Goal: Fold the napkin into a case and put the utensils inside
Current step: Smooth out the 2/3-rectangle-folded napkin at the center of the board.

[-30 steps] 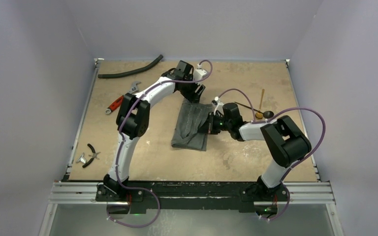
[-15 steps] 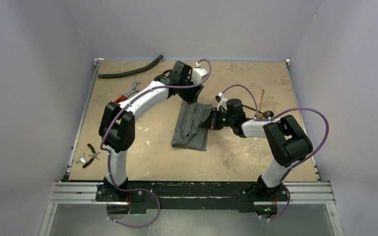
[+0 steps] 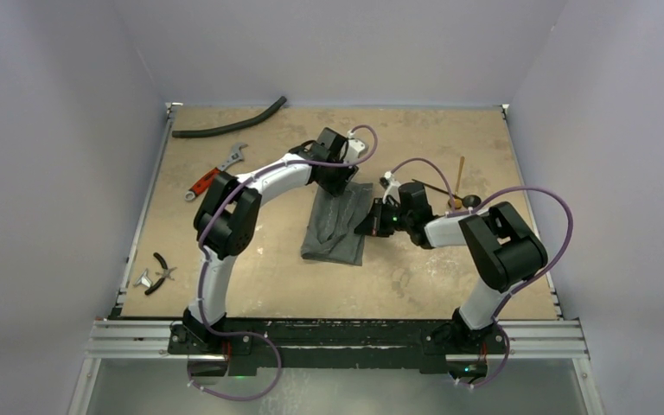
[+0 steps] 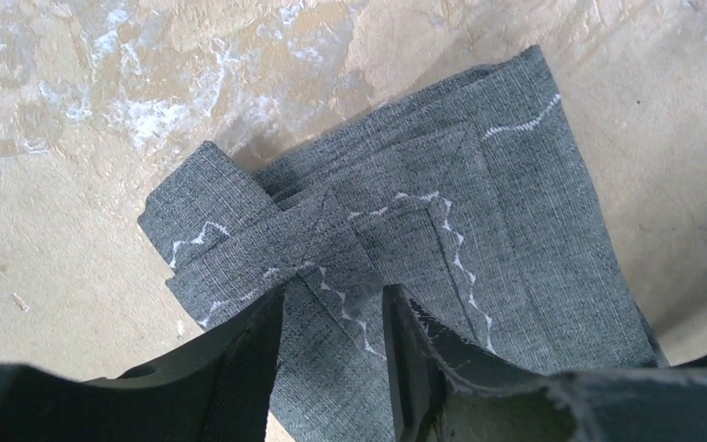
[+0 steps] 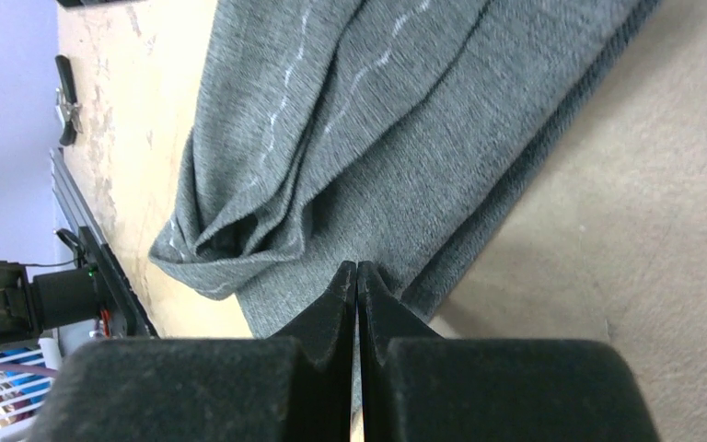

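In the middle of the desk (image 3: 251,277) the napkin (image 3: 337,226) lies folded into a narrow strip. It looks soft, light and floppy, so it is best taken by a stitched hem or a layered corner. The left gripper (image 4: 331,308) sets part-open jaws astride the far folded end, and the right gripper (image 5: 357,269) holds its jaws closed at the side edge, though I cannot tell whether they pinch cloth. A second ago the left wrist hung beyond the napkin, and it has since come down onto that end.

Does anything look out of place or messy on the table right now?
The napkin is folded unevenly: at its far end a flap sticks out sideways past the fold, and its near corner is bunched into loose wrinkles. The utensils lie outside it, to the right.
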